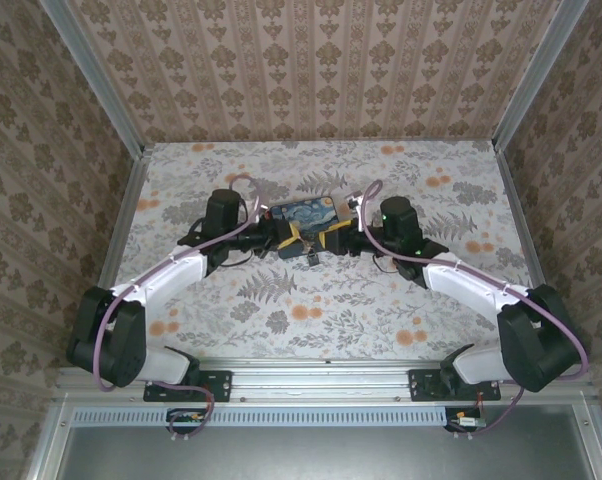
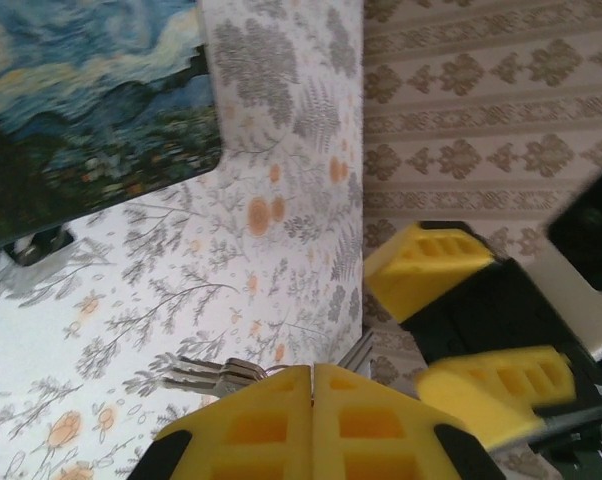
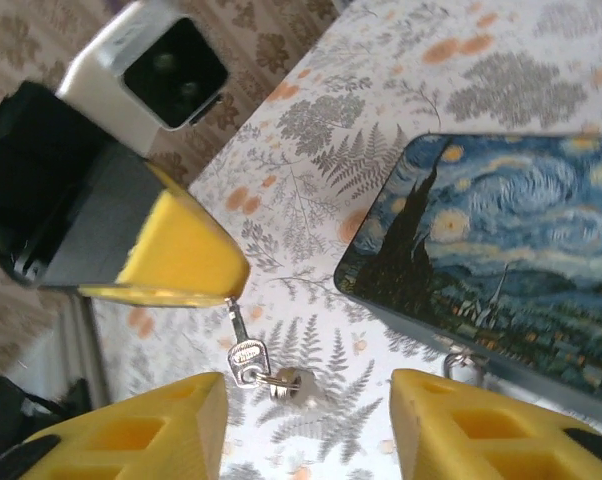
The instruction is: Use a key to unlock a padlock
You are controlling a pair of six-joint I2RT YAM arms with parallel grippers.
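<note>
Pinching the key (image 3: 247,358) bunch, my left gripper (image 2: 312,385) is clamped shut on it; my right gripper (image 3: 309,388) stands half open, holding nothing. The key dangles from my left fingers. What I take for the padlock (image 3: 463,362) peeks out just beside one fingertip, under the blue painted box (image 3: 501,240). I judge the key could swing or twist in my pinch and miss the keyhole. A floral tablecloth (image 3: 311,150) lies beneath, with patterned wallpaper (image 2: 481,100) around.

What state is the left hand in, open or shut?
Shut: the left hand has its yellow fingers pressed together, pinching the key.
</note>
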